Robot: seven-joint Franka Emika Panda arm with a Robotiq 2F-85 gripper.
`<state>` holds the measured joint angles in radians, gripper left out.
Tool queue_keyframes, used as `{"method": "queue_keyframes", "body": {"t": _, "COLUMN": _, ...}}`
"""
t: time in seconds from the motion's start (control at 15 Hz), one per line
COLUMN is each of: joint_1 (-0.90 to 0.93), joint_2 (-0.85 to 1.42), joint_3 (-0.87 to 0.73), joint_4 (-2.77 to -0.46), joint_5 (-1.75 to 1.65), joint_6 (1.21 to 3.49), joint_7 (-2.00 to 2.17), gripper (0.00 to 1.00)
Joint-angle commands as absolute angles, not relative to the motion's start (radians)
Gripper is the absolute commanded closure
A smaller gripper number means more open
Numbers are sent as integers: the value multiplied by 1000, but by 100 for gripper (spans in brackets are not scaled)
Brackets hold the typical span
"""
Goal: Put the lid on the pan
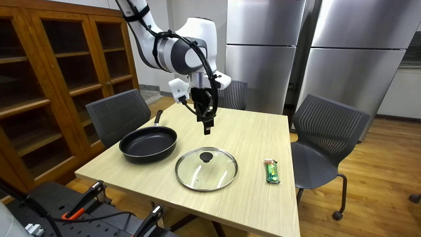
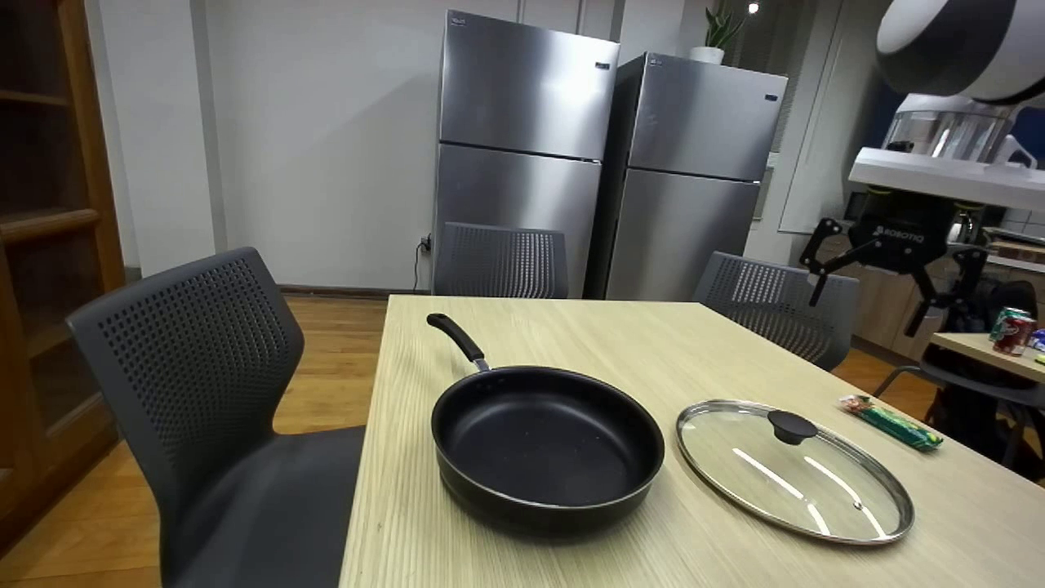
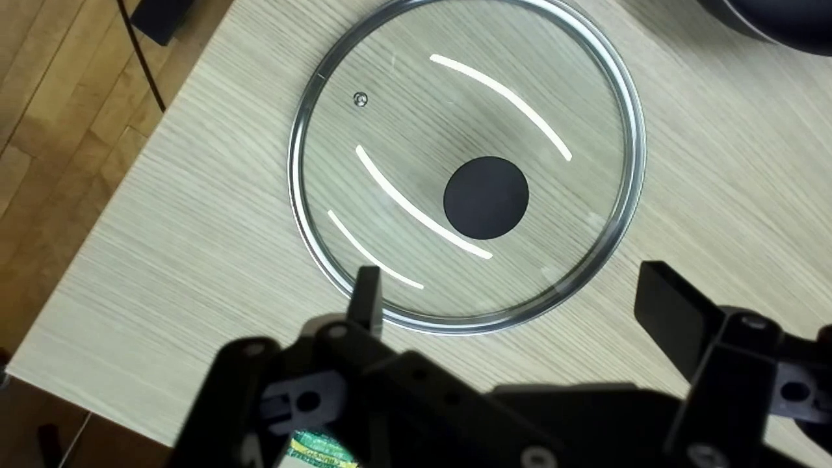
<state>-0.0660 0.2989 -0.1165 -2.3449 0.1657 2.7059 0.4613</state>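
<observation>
The lid [image 1: 206,171] lies flat on the table, its black knob [image 1: 206,157] facing up. It also shows in an exterior view [image 2: 804,482] and in the wrist view [image 3: 448,136]. The pan [image 1: 148,143] stands upright and uncovered beside the lid, handle pointing away; it shows in an exterior view [image 2: 547,449], and only its edge shows in the wrist view [image 3: 793,23]. My gripper [image 1: 207,130] hangs above the table, higher than the lid and not touching it. In the wrist view my gripper [image 3: 510,279] has its fingers wide apart with nothing between them.
A small green packet [image 1: 272,171] lies on the table [image 1: 253,138] to the side of the lid; it is partly hidden behind a finger in the wrist view [image 3: 318,448]. Chairs [image 1: 120,113] stand around the table. Clamps [image 1: 87,197] sit on the dark robot base.
</observation>
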Motion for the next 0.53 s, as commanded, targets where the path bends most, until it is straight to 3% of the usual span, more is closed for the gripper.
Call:
{"method": "queue_keyframes", "body": {"t": 0.0, "joint_1": -17, "joint_2": 416, "joint_3": -150, "joint_4": -2239, "joint_5": 136, "joint_6": 2672, "joint_7": 517, "gripper": 0}}
{"method": "queue_keyframes", "body": {"t": 0.47, "joint_1": 35, "joint_2": 594, "joint_3": -186, "joint_4": -2121, "joint_5": 150, "joint_6": 2651, "joint_7": 541, "gripper": 0}}
